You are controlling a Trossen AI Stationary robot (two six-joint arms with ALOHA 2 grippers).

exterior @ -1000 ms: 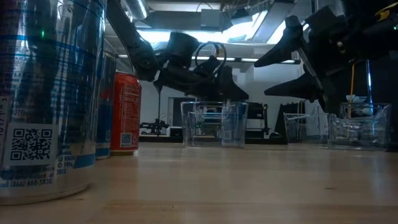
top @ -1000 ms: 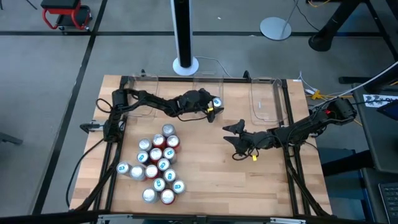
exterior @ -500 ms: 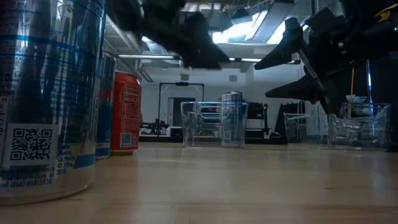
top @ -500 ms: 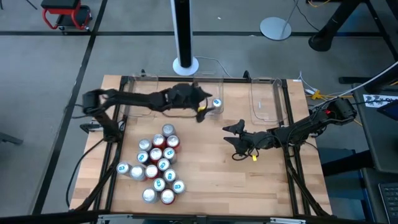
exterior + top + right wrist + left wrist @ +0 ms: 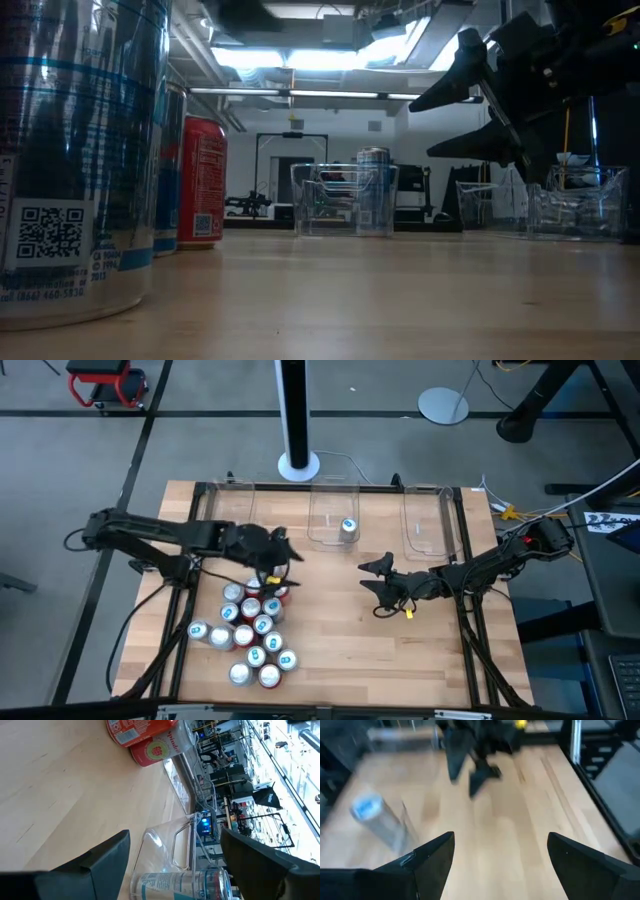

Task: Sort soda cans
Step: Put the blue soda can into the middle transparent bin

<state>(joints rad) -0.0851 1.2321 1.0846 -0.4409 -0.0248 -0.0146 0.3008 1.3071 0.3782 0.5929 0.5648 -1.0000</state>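
Reaching in from the table's left edge, the left gripper hangs open and empty over the clustered soda cans. The right gripper waits mid-table, jaws spread, empty. One can stands in the middle bin.

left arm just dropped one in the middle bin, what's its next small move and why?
Probably lower the open left gripper onto a can at the far edge of the cluster of cans and close. It hangs empty over that edge, one can stands in the middle bin, and the right gripper waits open, apart from the cans.
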